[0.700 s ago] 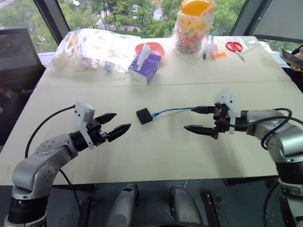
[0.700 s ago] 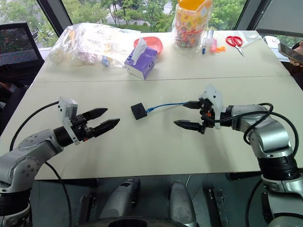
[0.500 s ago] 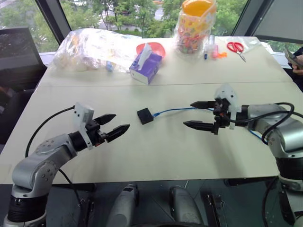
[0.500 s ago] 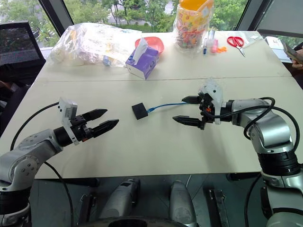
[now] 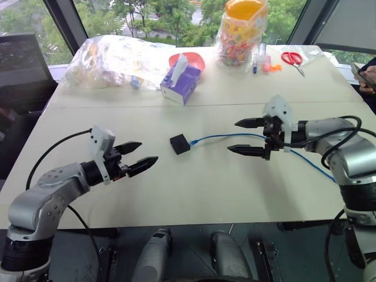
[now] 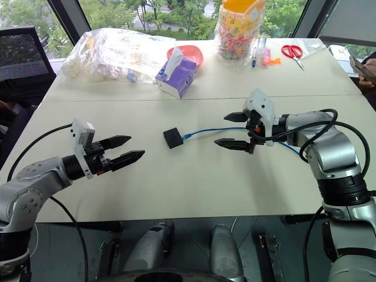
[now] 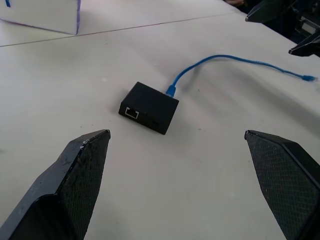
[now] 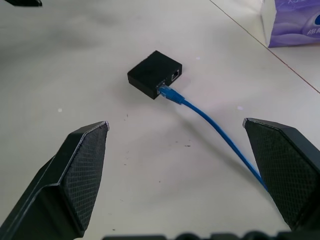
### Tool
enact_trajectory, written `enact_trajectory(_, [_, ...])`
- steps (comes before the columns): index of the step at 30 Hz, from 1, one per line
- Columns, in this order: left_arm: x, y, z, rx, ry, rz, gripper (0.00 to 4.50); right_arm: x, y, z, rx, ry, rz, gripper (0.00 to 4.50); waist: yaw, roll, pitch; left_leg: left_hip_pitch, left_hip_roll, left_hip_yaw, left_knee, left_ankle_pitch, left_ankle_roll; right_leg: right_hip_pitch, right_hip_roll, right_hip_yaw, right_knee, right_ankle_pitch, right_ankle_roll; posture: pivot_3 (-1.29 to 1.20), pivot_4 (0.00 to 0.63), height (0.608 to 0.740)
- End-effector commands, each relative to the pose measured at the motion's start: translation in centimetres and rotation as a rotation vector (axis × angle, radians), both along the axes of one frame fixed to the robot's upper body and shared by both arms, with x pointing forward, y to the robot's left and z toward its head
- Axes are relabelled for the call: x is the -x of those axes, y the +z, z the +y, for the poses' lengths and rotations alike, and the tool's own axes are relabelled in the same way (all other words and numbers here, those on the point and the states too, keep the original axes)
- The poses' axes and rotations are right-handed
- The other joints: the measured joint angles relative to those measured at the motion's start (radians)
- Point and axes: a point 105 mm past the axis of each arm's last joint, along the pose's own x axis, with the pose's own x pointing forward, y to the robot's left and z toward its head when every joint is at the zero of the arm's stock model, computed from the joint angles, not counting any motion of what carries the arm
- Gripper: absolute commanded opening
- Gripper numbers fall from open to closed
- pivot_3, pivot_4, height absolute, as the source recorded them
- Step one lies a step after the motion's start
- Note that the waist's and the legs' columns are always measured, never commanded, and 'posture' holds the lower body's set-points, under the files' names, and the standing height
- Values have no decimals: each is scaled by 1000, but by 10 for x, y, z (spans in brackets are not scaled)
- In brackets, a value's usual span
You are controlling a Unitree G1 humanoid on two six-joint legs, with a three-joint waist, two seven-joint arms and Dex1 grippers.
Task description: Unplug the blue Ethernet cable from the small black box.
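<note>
The small black box (image 5: 179,143) lies flat near the middle of the white table (image 5: 194,194). The blue Ethernet cable (image 5: 217,137) is plugged into its side (image 8: 167,92) and runs right across the table. My right gripper (image 5: 232,136) hovers open over the cable, a short way right of the box, its fingers (image 8: 75,175) spread wide on either side of the cable. My left gripper (image 5: 148,151) is open too, left of the box and a little nearer me, pointing at the box (image 7: 149,107). Neither gripper touches anything.
At the back of the table stand a purple tissue box (image 5: 181,81), a clear plastic bag (image 5: 111,59), a red bowl (image 5: 191,59) and a candy jar (image 5: 241,32). Red scissors (image 5: 291,59) lie at the far right. A person's hand with a phone (image 5: 364,73) is at the right edge.
My right gripper has moved a little farther across the table, now straddling the cable. The left gripper has hardly moved. Both stay open.
</note>
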Motion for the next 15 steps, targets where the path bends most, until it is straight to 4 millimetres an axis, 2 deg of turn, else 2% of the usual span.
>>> enact_trajectory(1, [2,10,5,-9,0,-39,4486,0,13,7,3,28,-76,4500,-1,0,0,0,0,0,0,0,0,0,0,0,0,0,0,0,150,728])
enact_trajectory(4, [0,15,6,-3,12,-49,4486,-7,17,16,16,56,-102,4500,-2,0,0,0,0,0,0,0,0,0,0,0,0,0,0,0,150,728])
enact_trajectory(8, [-1,21,13,-5,30,-59,4486,-11,21,37,43,151,-105,4500,-5,0,0,0,0,0,0,0,0,0,0,0,1,0,0,0,150,728])
enact_trajectory(15, [5,22,14,-8,76,-75,4486,-37,1,74,192,337,-81,4500,-9,0,0,0,0,0,-1,0,0,-1,1,0,1,0,0,0,150,728])
